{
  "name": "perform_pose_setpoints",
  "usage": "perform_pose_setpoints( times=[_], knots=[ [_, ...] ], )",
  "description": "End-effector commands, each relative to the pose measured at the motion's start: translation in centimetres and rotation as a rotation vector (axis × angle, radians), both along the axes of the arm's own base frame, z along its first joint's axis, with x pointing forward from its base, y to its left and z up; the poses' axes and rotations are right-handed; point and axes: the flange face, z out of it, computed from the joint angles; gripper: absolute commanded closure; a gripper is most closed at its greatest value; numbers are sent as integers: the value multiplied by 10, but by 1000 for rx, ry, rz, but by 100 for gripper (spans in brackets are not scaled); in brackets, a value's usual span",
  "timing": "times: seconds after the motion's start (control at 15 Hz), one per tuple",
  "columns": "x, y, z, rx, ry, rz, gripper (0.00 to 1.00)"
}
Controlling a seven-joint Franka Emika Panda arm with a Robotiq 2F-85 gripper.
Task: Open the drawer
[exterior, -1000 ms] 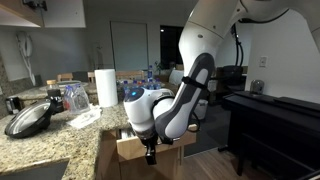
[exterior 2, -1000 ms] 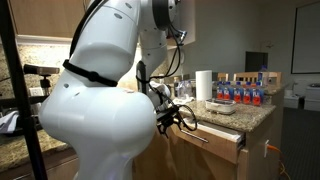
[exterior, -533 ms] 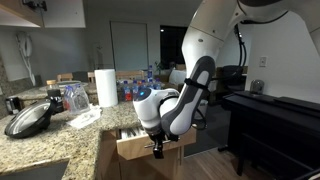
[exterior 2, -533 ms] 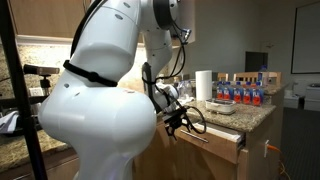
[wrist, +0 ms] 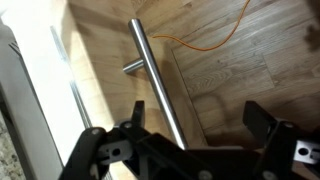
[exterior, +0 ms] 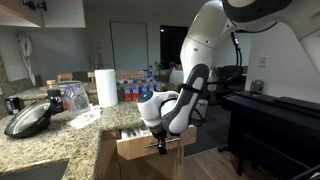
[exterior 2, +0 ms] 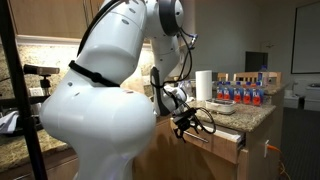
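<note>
The drawer stands partly pulled out of the cabinet under the granite counter, with a white divider showing inside it. It also shows in an exterior view as a light wooden drawer. My gripper hangs at the drawer's front, open. In the wrist view the silver bar handle runs along the drawer front and passes between my black fingers, close to one fingertip. The gripper holds nothing, with a wide gap between its jaws.
On the granite counter are a paper towel roll, a black pan and several bottles. A dark piece of furniture stands across the aisle. An orange cable lies on the wooden floor.
The arm and gripper have shifted slightly outward along the drawer front. The drawer stays pulled out and the jaws stay wide.
</note>
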Motion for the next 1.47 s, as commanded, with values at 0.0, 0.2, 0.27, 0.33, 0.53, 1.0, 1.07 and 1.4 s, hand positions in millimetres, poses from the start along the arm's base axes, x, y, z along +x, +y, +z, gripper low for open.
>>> perform_pose_setpoints(
  times=[0.0,0.2,0.27,0.33,0.53,1.0,1.07,1.4],
  knots=[
    [17,-11,-11,3,43,82,0],
    [17,-13,-24,10,69,149,0],
    [16,-13,-26,16,73,164,0],
    [14,-11,-25,23,72,184,0],
    [2,-3,-23,40,66,251,0],
    [-20,4,-34,75,149,378,0],
    [-22,5,-33,72,155,391,0],
    [-39,11,-28,47,154,400,0]
  ],
)
